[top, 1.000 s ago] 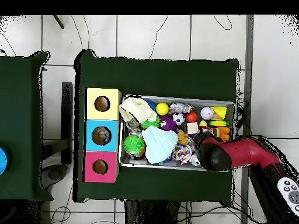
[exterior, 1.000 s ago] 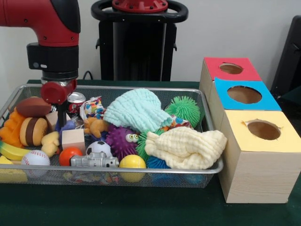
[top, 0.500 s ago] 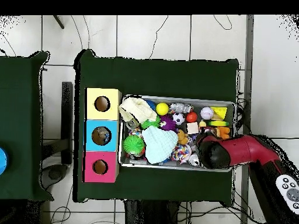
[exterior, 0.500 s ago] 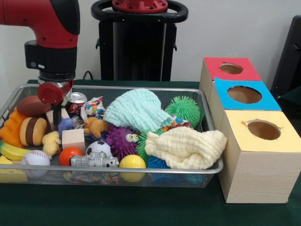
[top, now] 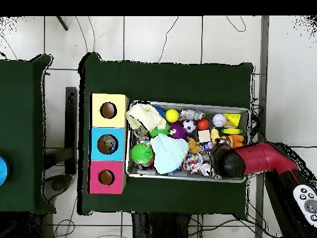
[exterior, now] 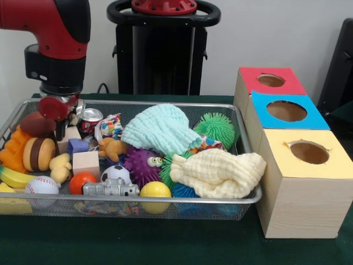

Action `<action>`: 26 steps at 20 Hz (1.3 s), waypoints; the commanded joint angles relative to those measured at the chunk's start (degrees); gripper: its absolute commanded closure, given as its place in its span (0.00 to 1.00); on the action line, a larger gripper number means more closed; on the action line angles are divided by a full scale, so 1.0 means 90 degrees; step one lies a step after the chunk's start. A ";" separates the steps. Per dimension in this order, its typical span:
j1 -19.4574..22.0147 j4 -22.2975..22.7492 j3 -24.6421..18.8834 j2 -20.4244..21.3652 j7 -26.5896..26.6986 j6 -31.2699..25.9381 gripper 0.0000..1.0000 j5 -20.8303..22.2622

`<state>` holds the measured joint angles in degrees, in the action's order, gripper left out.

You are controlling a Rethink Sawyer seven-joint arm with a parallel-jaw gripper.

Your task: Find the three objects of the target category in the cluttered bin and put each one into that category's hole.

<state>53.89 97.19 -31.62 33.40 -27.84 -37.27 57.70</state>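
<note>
A wire mesh bin (exterior: 165, 103) holds a jumble of toys: a mint cloth (exterior: 160, 128), a yellow cloth (exterior: 218, 172), a purple spiky ball (exterior: 139, 164), a green spiky ball (exterior: 215, 127), a soda can (exterior: 91, 118), a toy burger (exterior: 38, 153) and a brown football (exterior: 34, 125). My gripper (exterior: 59, 130) hangs low over the bin's left end, beside the football and above a small wooden block (exterior: 70, 134). In the overhead view the arm's end (top: 224, 162) covers the bin's (top: 192, 104) lower right corner. Nothing shows in its grasp.
Three boxes with round holes stand right of the bin: red (exterior: 291, 84), blue (exterior: 314, 117), yellow (exterior: 336, 165). Also in the bin are a baseball (exterior: 41, 185), an orange ball (exterior: 81, 181), a wooden cube (exterior: 85, 163), a soccer ball (exterior: 116, 173) and a yellow ball (exterior: 155, 190).
In the front view the arm has shifted left, from beside the soda can toward the football. A blue block it had hidden now shows. A few toys by the gripper have moved slightly.
</note>
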 commanded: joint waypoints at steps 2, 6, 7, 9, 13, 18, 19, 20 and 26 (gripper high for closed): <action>-0.0087 -0.0022 0.0442 -0.0005 0.0784 -0.0988 1.00 0.0157; -0.0081 -0.0095 0.0485 0.0017 0.0990 -0.1144 1.00 0.0181; -0.0056 -0.0361 0.0441 -0.0118 0.1156 -0.1256 1.00 0.0167; -0.0016 -0.0462 0.0418 -0.0169 0.1235 -0.1288 1.00 0.0179; 0.0037 -0.0419 0.0345 -0.0198 0.1220 -0.1282 1.00 0.0133; 0.0414 0.0110 -0.0073 -0.0199 0.1239 -0.1235 1.00 -0.0555; 0.0503 0.0215 -0.0170 -0.0203 0.1266 -0.1197 1.00 -0.0674; 0.0535 0.0252 -0.0211 -0.0208 0.1272 -0.1176 1.00 -0.0719; 0.0686 0.0321 -0.0493 -0.0235 0.1381 -0.1125 1.00 -0.0932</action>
<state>58.67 97.99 -31.34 33.02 -27.83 -42.30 51.59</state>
